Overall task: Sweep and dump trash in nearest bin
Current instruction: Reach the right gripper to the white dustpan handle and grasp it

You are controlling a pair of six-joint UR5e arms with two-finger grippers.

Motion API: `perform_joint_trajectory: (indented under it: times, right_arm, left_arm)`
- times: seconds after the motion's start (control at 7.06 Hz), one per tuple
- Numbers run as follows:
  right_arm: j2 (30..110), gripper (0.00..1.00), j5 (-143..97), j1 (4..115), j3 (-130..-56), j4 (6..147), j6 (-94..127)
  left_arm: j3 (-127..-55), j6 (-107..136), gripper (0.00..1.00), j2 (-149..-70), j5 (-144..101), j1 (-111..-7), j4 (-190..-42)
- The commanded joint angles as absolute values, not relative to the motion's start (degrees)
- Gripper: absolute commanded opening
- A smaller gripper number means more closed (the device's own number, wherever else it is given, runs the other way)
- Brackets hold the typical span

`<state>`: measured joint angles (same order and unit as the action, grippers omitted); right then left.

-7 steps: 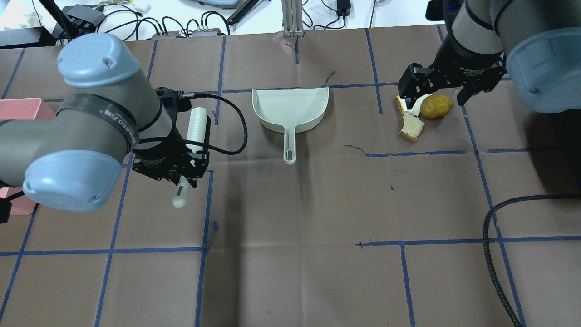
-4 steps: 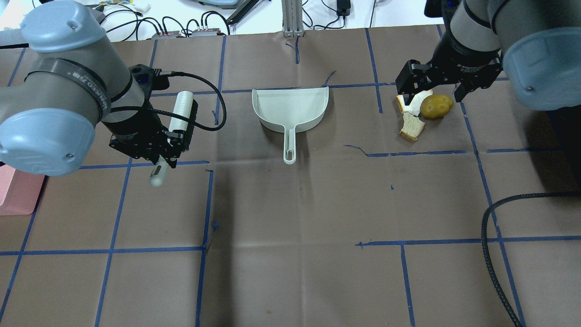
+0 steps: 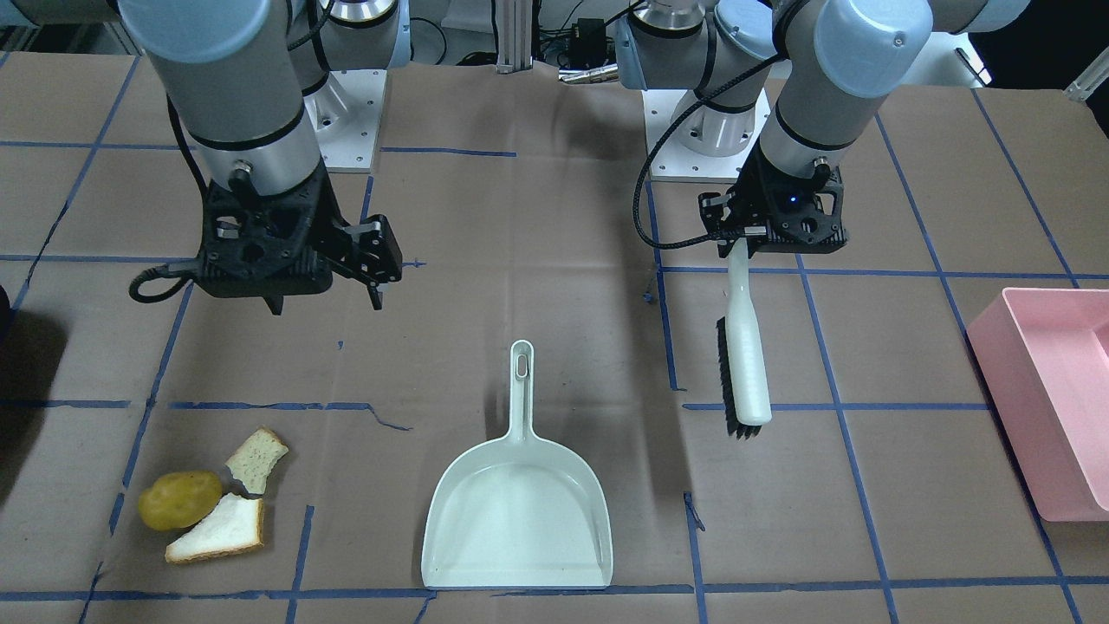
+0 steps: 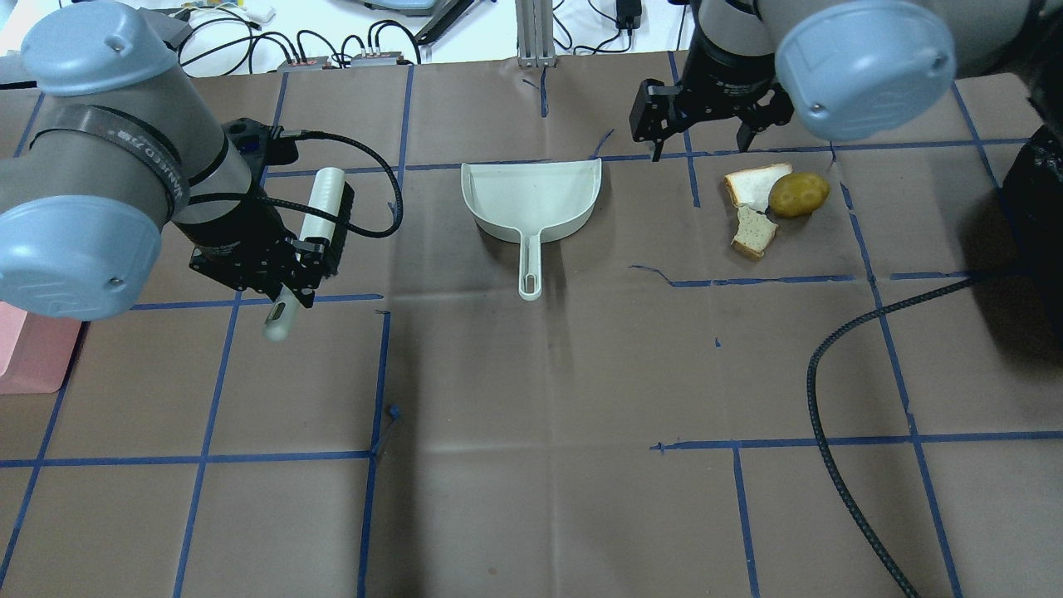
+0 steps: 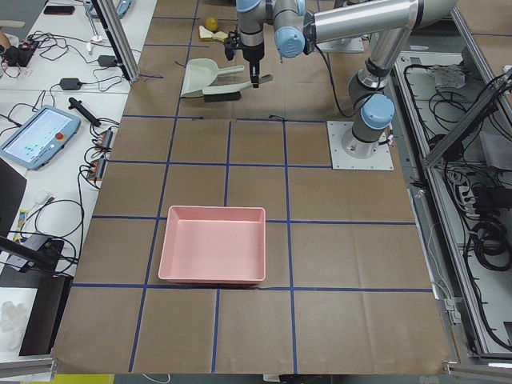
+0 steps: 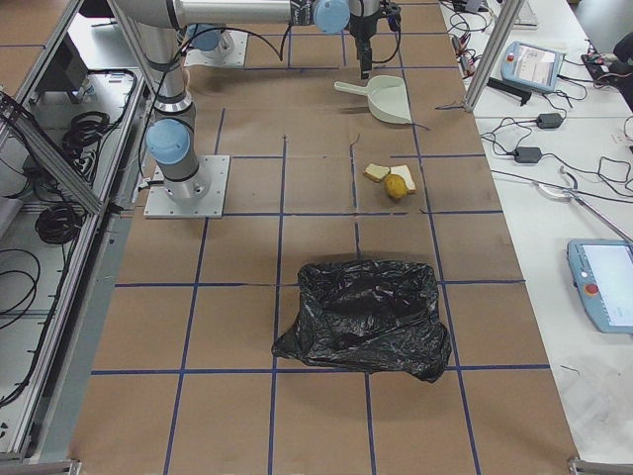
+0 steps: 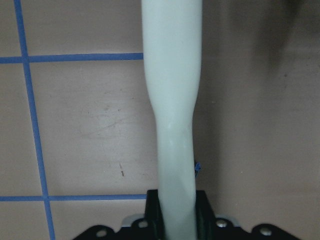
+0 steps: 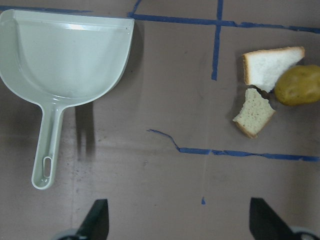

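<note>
The trash lies together on the table's right side: a yellow-brown potato and two pieces of white bread, also seen in the front view and the right wrist view. A pale dustpan lies at the middle, handle toward the robot. My left gripper is shut on the white brush, held above the table left of the dustpan. My right gripper is open and empty, raised between dustpan and trash.
A pink bin stands on the robot's left end of the table. A black trash bag sits at the right end. A black cable loops over the table's right front. Blue tape lines cross the brown cover.
My right gripper has moved from just over the trash to the left and farther out, leaving the trash uncovered. My left arm has shifted left with the brush.
</note>
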<state>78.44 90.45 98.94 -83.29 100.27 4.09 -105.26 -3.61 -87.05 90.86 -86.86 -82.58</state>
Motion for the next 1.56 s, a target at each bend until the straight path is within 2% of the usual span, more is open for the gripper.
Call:
perform_joint_trajectory:
  times: [0.0, 0.71, 1.42]
  right_arm:
    - [73.32, 1.0, 90.0, 103.6, -81.21, 100.8, 10.93]
    - [62.77, 1.0, 90.87, 114.94, -79.45, 109.67, 19.86]
    - [57.4, 1.0, 91.23, 114.7, -80.94, 113.46, 23.29]
  left_arm:
    - [-105.29, -3.6, 0.04, -86.23, 90.97, -86.92, -82.71]
    - [-105.29, -3.6, 0.04, -85.78, 90.97, -86.92, -82.88]
    - [-105.12, -3.6, 0.05, -85.78, 90.97, -86.92, -82.88]
